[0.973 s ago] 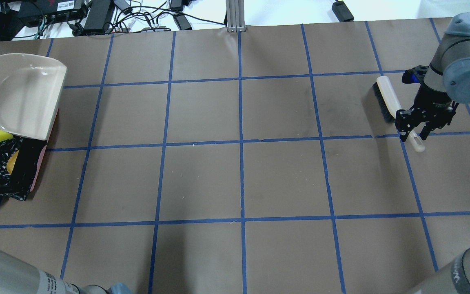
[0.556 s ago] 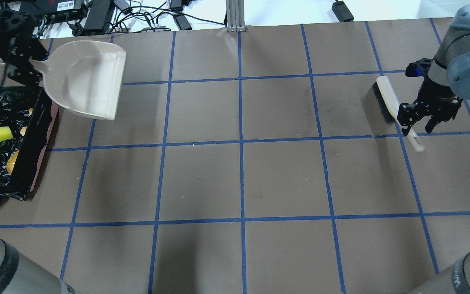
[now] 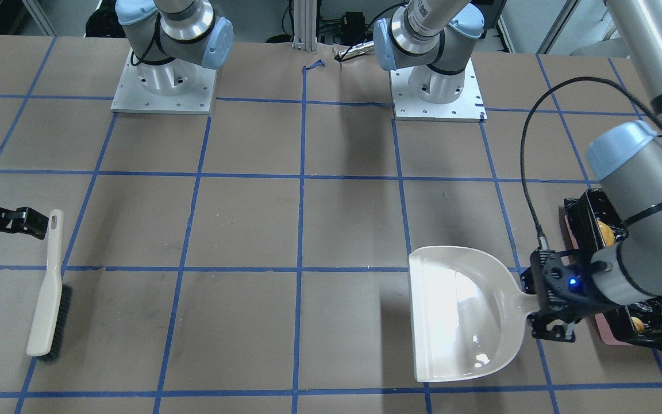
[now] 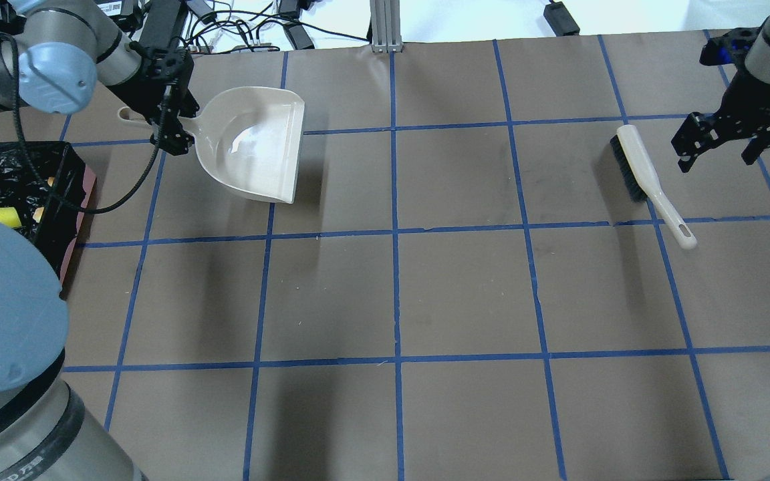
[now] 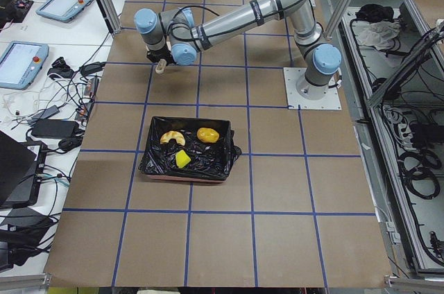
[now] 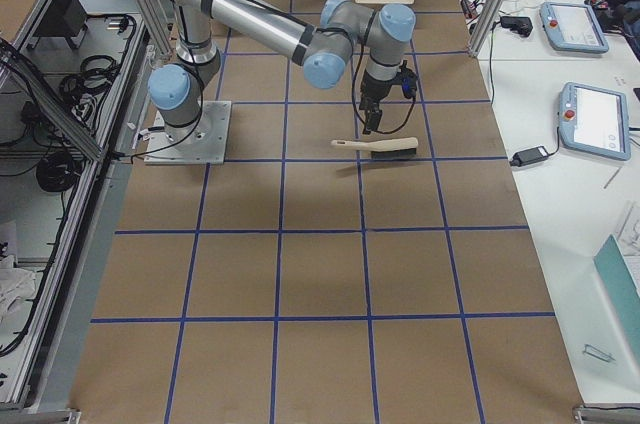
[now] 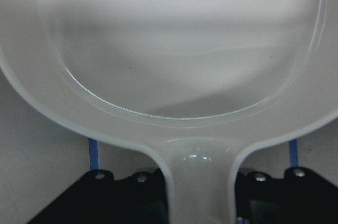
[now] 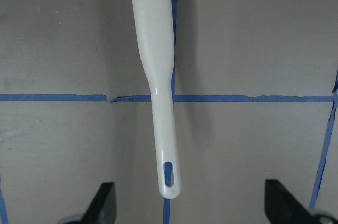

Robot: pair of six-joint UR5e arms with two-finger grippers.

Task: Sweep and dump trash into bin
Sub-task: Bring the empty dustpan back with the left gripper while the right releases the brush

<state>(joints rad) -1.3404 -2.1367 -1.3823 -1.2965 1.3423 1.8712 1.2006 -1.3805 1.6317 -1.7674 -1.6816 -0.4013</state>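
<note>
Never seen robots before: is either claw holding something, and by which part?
The left gripper grips the dustpan by its handle. The right gripper is open, holding nothing.

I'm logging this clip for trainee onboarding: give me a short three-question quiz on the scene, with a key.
1. True or false: the right hand is open, not gripping the brush.
2. The left hand holds: A) the brush, B) the dustpan, C) nothing.
3. How many trash items lie in the bin?
Key: 1 true; 2 B; 3 three.
</note>
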